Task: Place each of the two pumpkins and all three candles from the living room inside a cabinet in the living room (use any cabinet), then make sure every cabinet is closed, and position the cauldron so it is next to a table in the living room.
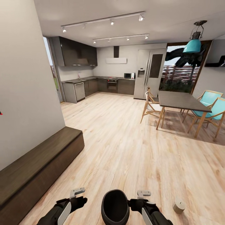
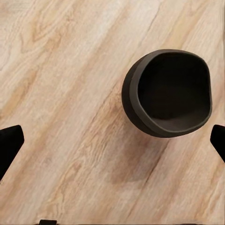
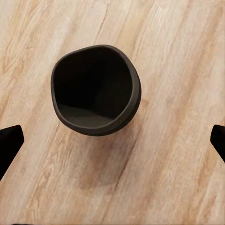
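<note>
The cauldron point(image 1: 115, 207), a round dark pot with an open mouth, sits low in the head view between my two arms. Both wrist views look down into the cauldron point(image 2: 168, 93) point(image 3: 96, 89), and its shadow lies on the wood floor beneath it. My left gripper point(image 1: 78, 197) point(image 2: 112, 143) is open, its dark fingertips point(image 2: 9, 145) far apart and holding nothing. My right gripper point(image 1: 142, 198) point(image 3: 112, 143) is open too, just beside the pot. A small beige candle point(image 1: 179, 206) stands on the floor to the right. The long dark-brown cabinet point(image 1: 37, 165) runs along the left wall, its fronts shut. The pumpkins are out of view.
A dining table point(image 1: 181, 101) with wooden and turquoise chairs point(image 1: 215, 111) stands at the right, under a teal pendant lamp point(image 1: 193, 45). The kitchen counter point(image 1: 93, 86) and fridge point(image 1: 149, 73) line the far wall. Wood floor point(image 1: 118, 137) stretches ahead.
</note>
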Robot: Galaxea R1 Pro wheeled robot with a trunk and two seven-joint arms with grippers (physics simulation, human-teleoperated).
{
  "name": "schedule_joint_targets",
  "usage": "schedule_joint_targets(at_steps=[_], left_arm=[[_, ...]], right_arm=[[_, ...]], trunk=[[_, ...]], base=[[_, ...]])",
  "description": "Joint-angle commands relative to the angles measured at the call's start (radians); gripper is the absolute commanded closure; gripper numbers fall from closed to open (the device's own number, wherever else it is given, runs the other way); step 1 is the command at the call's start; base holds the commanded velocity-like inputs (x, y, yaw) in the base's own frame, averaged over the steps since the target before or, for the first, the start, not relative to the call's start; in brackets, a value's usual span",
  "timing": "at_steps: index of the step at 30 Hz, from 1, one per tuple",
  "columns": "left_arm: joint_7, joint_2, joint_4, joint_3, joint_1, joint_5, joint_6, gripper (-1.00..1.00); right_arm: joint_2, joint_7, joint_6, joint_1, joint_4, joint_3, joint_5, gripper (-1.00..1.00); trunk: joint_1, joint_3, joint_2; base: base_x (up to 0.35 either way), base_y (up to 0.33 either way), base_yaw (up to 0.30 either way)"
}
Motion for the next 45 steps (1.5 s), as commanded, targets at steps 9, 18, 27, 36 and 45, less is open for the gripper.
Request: schedule_joint_targets(at_steps=[9, 18, 27, 36, 45], left_arm=[[0.003, -0.039, 0.023, -0.012, 0.003, -0.001, -0.107, -1.0], [0.007, -0.06, 0.024, -0.03, 0.003, -0.001, -0.134, -1.0], [0.006, -0.066, 0.019, -0.045, 0.003, 0.001, -0.137, -1.0], [0.008, -0.067, 0.023, -0.067, 0.003, -0.002, -0.138, -1.0], [0.009, -0.072, 0.024, -0.098, 0.003, -0.003, -0.138, -1.0]], right_arm=[[0.001, -0.002, 0.018, -0.038, -0.004, 0.002, 0.001, -1.0], [0.001, -0.005, 0.083, -0.105, 0.007, 0.077, 0.004, -1.0], [0.002, -0.023, 0.085, -0.107, 0.003, 0.097, -0.004, -1.0], [0.001, -0.027, 0.088, -0.11, 0.002, 0.097, -0.005, -1.0], [0.001, -0.027, 0.089, -0.114, 0.011, 0.097, -0.003, -1.0]], trunk=[[0.015, -0.014, -0.029], [0.05, -0.042, -0.092], [0.084, -0.07, -0.155], [0.115, -0.095, -0.211], [0.15, -0.123, -0.274]], base=[[0.0, 0.0, 0.0], [0.0, 0.0, 0.0], [0.0, 0.0, 0.0], [0.0, 0.0, 0.0], [0.0, 0.0, 0.0]])
